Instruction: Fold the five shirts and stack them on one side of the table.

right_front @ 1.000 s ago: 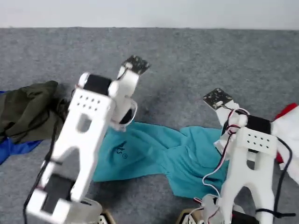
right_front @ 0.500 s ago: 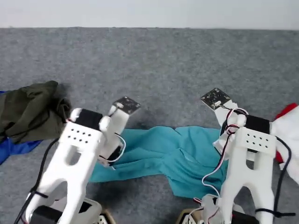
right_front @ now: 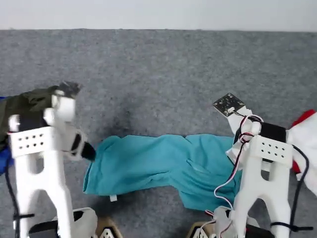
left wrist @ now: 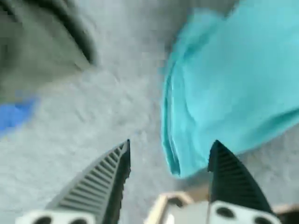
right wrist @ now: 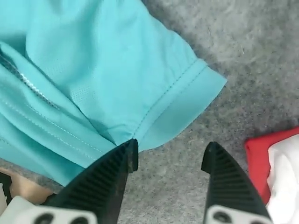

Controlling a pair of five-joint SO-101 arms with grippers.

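We find teal shirt rumpled on grey table, nearest arms. Left gripper open, empty, at shirt's left edge; right gripper open, empty, over sleeve. Beyond: olive shirt and blue shirt left, red-white garment right.

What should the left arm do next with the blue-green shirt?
Probably the left gripper should dip down and pinch the edge of the teal shirt. It hangs open right above that edge, and the shirt lies rumpled, only partly folded.
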